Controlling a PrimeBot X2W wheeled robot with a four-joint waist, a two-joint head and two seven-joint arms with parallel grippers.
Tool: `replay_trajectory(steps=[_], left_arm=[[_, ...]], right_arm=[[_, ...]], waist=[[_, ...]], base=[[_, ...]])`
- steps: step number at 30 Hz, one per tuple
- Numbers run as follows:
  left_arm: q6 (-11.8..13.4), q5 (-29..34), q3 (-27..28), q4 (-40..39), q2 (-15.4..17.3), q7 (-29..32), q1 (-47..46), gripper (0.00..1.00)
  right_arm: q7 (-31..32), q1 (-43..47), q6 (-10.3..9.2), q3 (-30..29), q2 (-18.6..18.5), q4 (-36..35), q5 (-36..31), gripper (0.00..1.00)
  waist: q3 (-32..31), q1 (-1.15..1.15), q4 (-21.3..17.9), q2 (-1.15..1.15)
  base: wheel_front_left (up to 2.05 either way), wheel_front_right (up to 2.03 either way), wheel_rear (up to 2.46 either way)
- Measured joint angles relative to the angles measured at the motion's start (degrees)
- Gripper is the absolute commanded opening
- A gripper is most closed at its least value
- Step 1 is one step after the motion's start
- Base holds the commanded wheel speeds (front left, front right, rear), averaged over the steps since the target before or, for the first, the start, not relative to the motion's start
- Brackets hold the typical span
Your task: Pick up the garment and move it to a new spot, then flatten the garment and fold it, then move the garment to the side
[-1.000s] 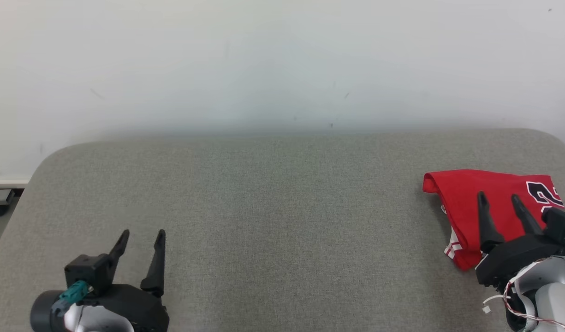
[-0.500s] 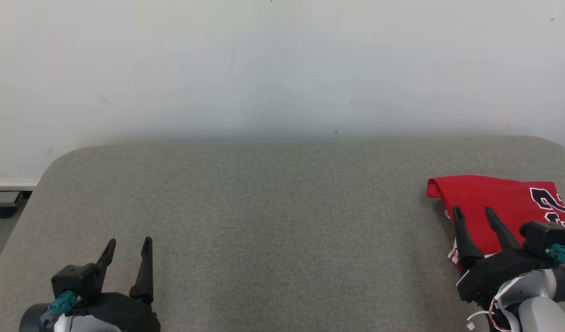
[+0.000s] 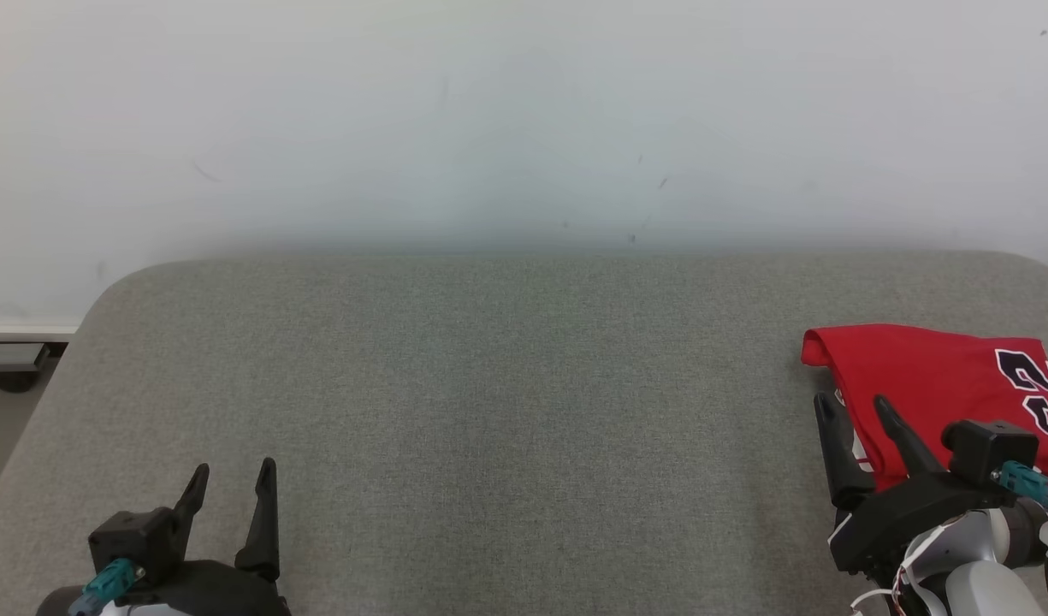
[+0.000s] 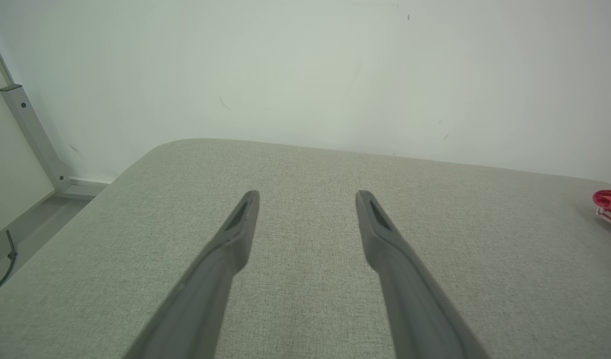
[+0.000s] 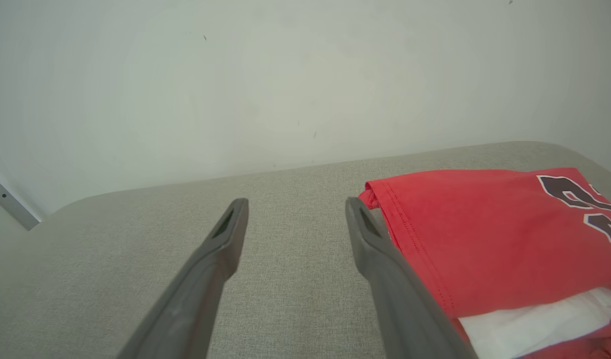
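garment (image 3: 934, 376) folded, on table (image 3: 489, 385), wall (image 3: 489, 128) behind | right gripper (image 3: 850, 399) spread, empty, at garment's near-left corner, drawn back off it | left gripper (image 3: 234, 466) spread, empty, well left of garment

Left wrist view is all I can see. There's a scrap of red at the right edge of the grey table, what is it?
Observer: A folded red garment with dark numerals outlined in white, lying near the right edge of the table.
Operator: Is the right gripper holding it?
Observer: No. The right gripper is open, its fingers by the garment's left edge, with only bare table between them.
Operator: Anything else showing on the garment?
Observer: A white layer peeks out from under the red fold on the near side.
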Motion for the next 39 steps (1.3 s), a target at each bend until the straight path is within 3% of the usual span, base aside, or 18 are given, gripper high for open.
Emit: replay_trajectory(steps=[30,31,39], left_arm=[[0.5,-1.5,2.1,0.0,-1.4,-0.2,0.1,1.00],[0.5,-1.5,2.4,0.0,-1.4,-0.2,0.1,0.00],[0.4,-2.1,2.0,3.6,-3.3,0.1,3.5,0.00]], right_arm=[[0.9,1.0,-1.51,0.8,0.3,-2.3,1.5,1.00],[0.9,1.0,-1.51,0.8,0.3,-2.3,1.5,0.00],[1.0,5.1,-1.49,0.9,1.1,1.7,1.9,0.00]], waist=[[0.1,0.00,-0.1,0.00],[0.1,0.00,-0.1,0.00],[0.1,0.00,-0.1,0.00]], base=[[0.00,0.00,0.00],[0.00,0.00,0.00],[0.00,0.00,0.00]])
